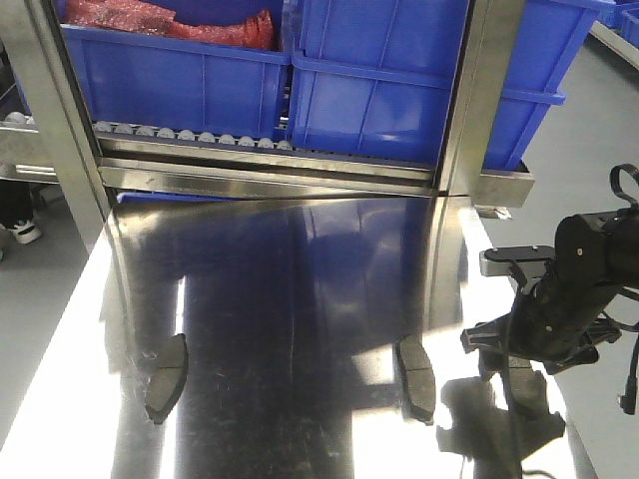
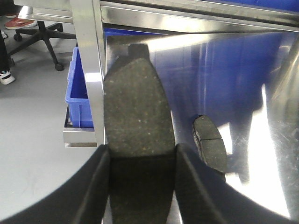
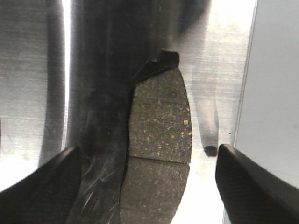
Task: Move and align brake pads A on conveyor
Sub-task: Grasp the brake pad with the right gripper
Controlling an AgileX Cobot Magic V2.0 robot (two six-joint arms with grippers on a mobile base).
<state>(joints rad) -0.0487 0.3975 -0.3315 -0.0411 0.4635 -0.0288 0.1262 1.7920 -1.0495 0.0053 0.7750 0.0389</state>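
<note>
Both arms are handling brake pads at the steel table (image 1: pixel 300 289).
The left gripper (image 2: pixel 141 156) is clamping one brake pad (image 2: pixel 138 112) by the table's left edge. The right gripper (image 3: pixel 147 186), jaws wide apart, is hovering over a second pad (image 3: pixel 159 135) lying flat on the steel. A third pad (image 1: pixel 167 377) and a fourth pad (image 1: pixel 416 377) are lying further left.

This is a factory or parts workshop. A polished steel surface (image 1: pixel 300 289) stands against a rack of steel posts (image 1: pixel 464 100), where big blue plastic bins (image 1: pixel 379 90) sit on a row of rollers (image 1: pixel 185 133). One bin holds red parts (image 1: pixel 170 20). Dark brake pads (image 1: pixel 167 377) lie on the steel. Past its edge is a plain grey floor (image 2: pixel 32 116) with a rolling chair (image 2: pixel 42 35).
</note>
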